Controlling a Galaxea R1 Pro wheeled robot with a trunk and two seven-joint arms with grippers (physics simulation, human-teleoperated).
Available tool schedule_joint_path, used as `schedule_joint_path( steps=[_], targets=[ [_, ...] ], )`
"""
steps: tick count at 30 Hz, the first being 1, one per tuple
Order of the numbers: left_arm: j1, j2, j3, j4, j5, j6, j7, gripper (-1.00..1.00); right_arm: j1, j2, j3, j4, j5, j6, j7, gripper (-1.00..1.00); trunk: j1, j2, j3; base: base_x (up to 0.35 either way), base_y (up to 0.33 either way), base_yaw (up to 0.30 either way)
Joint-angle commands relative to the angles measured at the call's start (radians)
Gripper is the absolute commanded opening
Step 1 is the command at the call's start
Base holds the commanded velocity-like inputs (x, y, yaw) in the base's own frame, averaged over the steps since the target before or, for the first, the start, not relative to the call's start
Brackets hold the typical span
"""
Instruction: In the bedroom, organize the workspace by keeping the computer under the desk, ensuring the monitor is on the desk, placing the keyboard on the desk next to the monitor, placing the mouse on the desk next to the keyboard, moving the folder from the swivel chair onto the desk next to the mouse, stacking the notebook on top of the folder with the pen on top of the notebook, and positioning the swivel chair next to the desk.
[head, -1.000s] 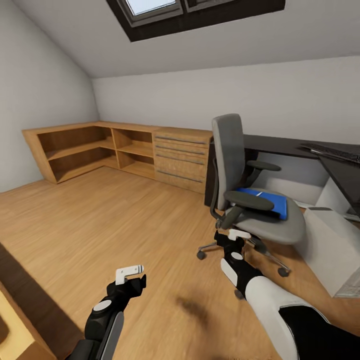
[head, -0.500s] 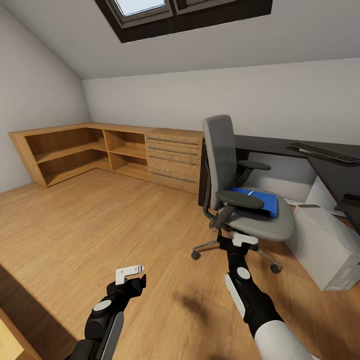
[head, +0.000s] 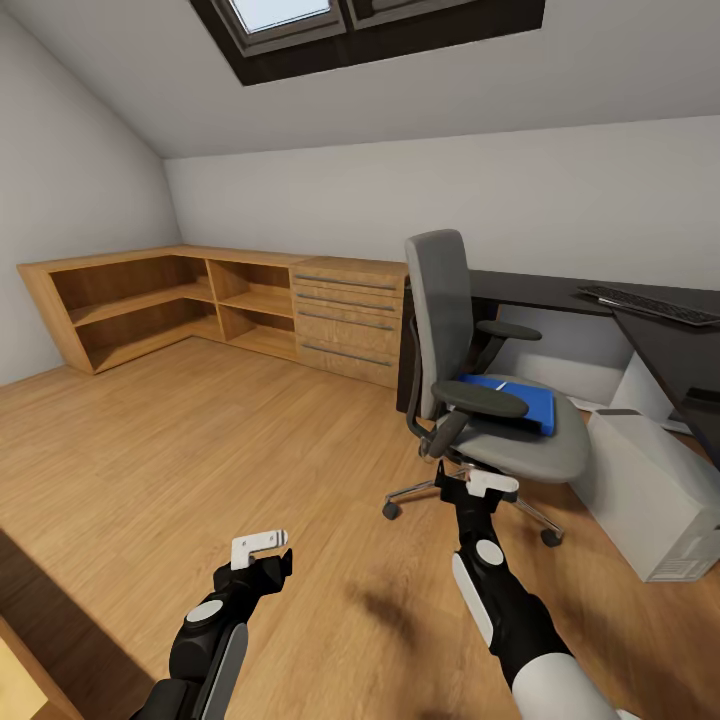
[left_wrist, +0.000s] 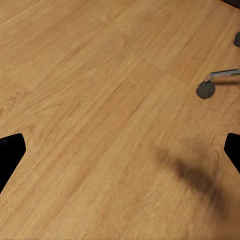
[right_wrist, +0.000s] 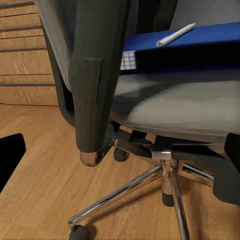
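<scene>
bedroom floor lies bare beside the swivel chair (head: 495, 390); right gripper (head: 478, 485), jaws wide and empty, has crept nearer its seat's blue folder (head: 512, 398) and pen (right_wrist: 175, 35); left gripper (head: 260, 545), wide, unmoved.

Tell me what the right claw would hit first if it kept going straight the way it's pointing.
Most likely the swivel chair: the right claw points at its near armrest post and the seat's underside. Depth is hard to judge, so which comes first is uncertain.
</scene>
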Motion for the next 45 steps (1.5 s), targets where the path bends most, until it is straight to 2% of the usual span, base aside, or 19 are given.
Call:
schedule_joint_path(
  steps=[1,14,28,36,45],
  targets=[
    [-0.001,0.0,-0.001,-0.001,0.01,0.003,0.009,1.0,0.0,-0.001,0.003,0.0,-0.006,-0.004,-0.005,1.0,0.0,0.0,-0.001,0.0,0.0,0.0],
    [-0.001,0.0,-0.001,-0.001,0.009,0.003,0.007,1.0,0.003,0.0,0.003,-0.002,-0.006,-0.009,-0.005,1.0,0.0,0.0,0.001,0.0,0.0,-0.017],
    [-0.001,0.0,-0.001,-0.001,0.01,0.002,0.007,1.0,0.018,0.0,0.003,-0.003,-0.01,-0.025,0.0,1.0,0.0,0.0,0.02,0.0,0.001,-0.183],
    [-0.001,0.0,0.0,-0.001,0.01,0.003,0.007,1.0,0.019,0.0,0.003,-0.004,-0.009,-0.025,-0.001,1.0,0.0,0.0,0.029,0.0,0.199,-0.186],
    [-0.001,0.0,-0.001,-0.001,0.01,0.003,0.007,1.0,0.02,0.0,0.003,-0.004,-0.009,-0.025,-0.002,1.0,0.0,0.0,0.031,0.0,0.082,-0.029]
  ],
)
